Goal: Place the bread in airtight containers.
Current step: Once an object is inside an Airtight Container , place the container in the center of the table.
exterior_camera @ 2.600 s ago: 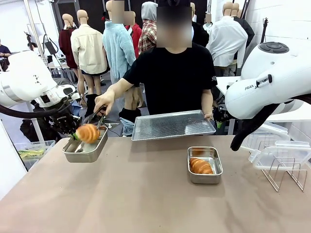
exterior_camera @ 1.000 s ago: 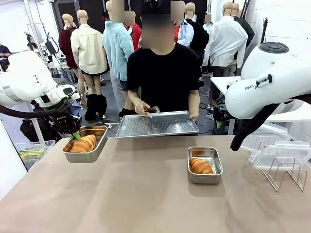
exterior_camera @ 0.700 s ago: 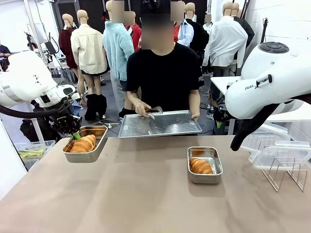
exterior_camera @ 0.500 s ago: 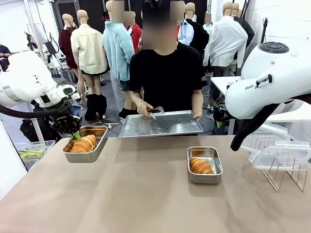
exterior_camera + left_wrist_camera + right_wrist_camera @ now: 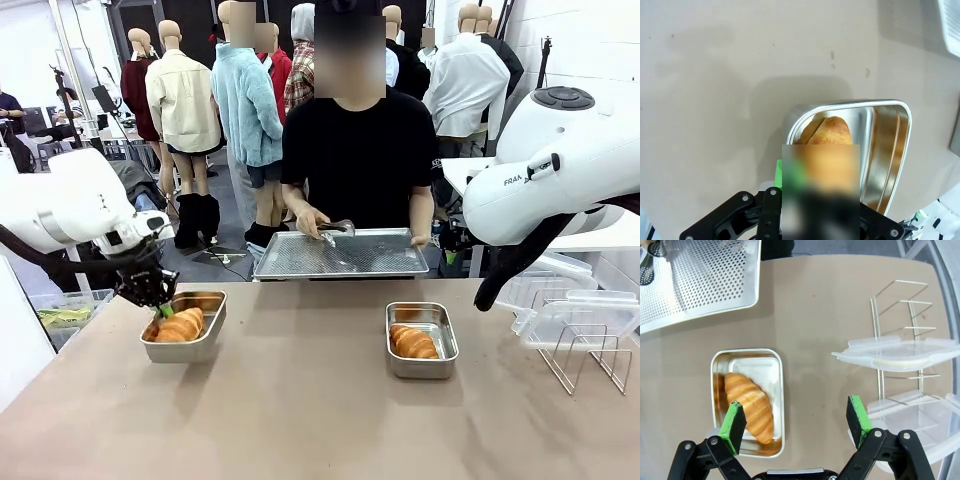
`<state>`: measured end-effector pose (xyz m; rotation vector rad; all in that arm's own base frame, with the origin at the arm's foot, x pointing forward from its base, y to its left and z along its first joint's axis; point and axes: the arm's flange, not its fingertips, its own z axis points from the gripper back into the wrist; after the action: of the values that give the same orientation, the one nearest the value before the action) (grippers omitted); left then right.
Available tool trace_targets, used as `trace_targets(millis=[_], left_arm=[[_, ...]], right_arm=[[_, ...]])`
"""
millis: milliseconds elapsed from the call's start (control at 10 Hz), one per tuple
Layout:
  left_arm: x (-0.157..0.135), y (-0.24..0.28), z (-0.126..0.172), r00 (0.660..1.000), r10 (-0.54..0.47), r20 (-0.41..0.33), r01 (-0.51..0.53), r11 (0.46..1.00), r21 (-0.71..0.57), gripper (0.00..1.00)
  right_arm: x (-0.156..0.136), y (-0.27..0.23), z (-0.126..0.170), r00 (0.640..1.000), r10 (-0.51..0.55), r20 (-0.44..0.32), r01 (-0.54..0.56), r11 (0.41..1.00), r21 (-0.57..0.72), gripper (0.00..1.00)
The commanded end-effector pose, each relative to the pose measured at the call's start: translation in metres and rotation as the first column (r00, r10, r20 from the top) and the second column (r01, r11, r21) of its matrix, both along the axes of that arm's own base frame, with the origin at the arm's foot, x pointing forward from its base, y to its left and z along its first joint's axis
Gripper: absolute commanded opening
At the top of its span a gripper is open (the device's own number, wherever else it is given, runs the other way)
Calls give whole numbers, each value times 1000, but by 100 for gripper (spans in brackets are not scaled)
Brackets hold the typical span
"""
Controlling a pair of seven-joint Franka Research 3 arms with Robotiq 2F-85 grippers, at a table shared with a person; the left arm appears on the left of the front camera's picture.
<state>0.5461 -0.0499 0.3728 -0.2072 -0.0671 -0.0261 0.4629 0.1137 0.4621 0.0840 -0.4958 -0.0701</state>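
Note:
My left gripper (image 5: 160, 303) is shut on the near-left rim of a steel airtight container (image 5: 205, 345) with one golden croissant of bread (image 5: 180, 325) inside. It hangs low over the table's left part; it does not touch the table yet. In the left wrist view the same container (image 5: 890, 150) and bread (image 5: 827, 131) sit just past my fingers. A second container (image 5: 445, 345) with bread (image 5: 413, 342) rests right of centre. My right gripper (image 5: 796, 421) hovers open to the right of that container (image 5: 772, 357) and its bread (image 5: 747, 402).
At the far edge the person holds a perforated steel tray (image 5: 340, 253) and tongs (image 5: 335, 228). Clear plastic lids (image 5: 575, 320) lie on a wire rack (image 5: 590, 365) at the right; the lids (image 5: 900, 352) are beside my right gripper. The tan table (image 5: 300, 420) is bare in front.
My left arm has carried the container with the bread down toward the table. The person's tray shifted slightly to the right.

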Motion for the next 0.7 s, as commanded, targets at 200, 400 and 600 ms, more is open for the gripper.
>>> trace_targets(millis=[200, 400, 600], left_arm=[[0, 2, -18, 995, 80, 51, -81, 996, 23, 0], [0, 4, -20, 996, 71, 57, -72, 997, 9, 0], [1, 1, -17, 998, 40, 52, -41, 999, 9, 6]], right_arm=[[0, 1, -2, 1000, 0, -7, 0, 1000, 13, 100], [0, 1, -2, 1000, 0, -7, 0, 1000, 13, 100], [0, 1, -2, 1000, 0, -7, 0, 1000, 13, 100]])
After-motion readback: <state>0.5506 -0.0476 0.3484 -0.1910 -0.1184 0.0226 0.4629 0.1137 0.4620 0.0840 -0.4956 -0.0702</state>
